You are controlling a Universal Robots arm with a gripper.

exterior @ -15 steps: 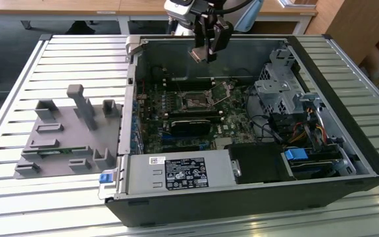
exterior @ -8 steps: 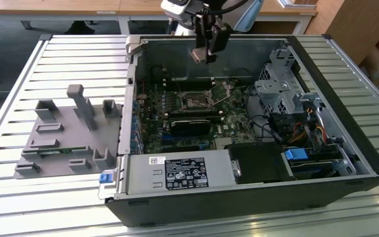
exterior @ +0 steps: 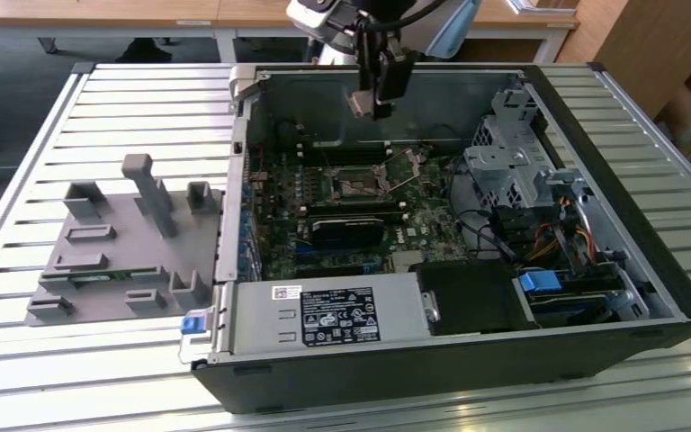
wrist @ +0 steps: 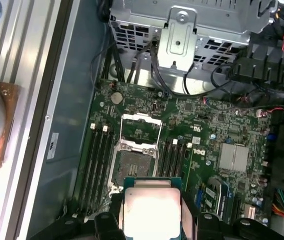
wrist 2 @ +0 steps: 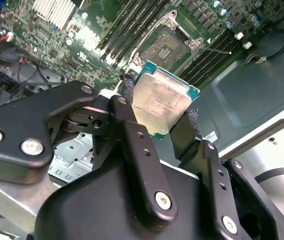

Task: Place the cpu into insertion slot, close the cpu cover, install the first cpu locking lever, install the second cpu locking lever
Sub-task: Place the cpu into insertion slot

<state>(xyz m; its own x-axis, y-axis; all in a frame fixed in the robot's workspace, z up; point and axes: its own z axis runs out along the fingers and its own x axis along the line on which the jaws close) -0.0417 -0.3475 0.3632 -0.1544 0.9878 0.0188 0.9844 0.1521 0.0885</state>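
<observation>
The gripper (exterior: 373, 101), clamped on the cpu (wrist 2: 161, 102), hangs in open air above the insertion slot (exterior: 354, 184), with nothing between them. Low memory slots (wrist: 98, 160) flank the socket, and the cpu cover (wrist: 141, 125) seems raised at its edge. The drive cage (exterior: 507, 166) crowds the exterior view's right, and a black block (exterior: 348, 229) sits on the near side.

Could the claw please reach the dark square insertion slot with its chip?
Probably yes: the claw holds the silver-grey square cpu, nothing blocks the dark silver-rimmed insertion slot; its thin silvery cover stands open.
</observation>
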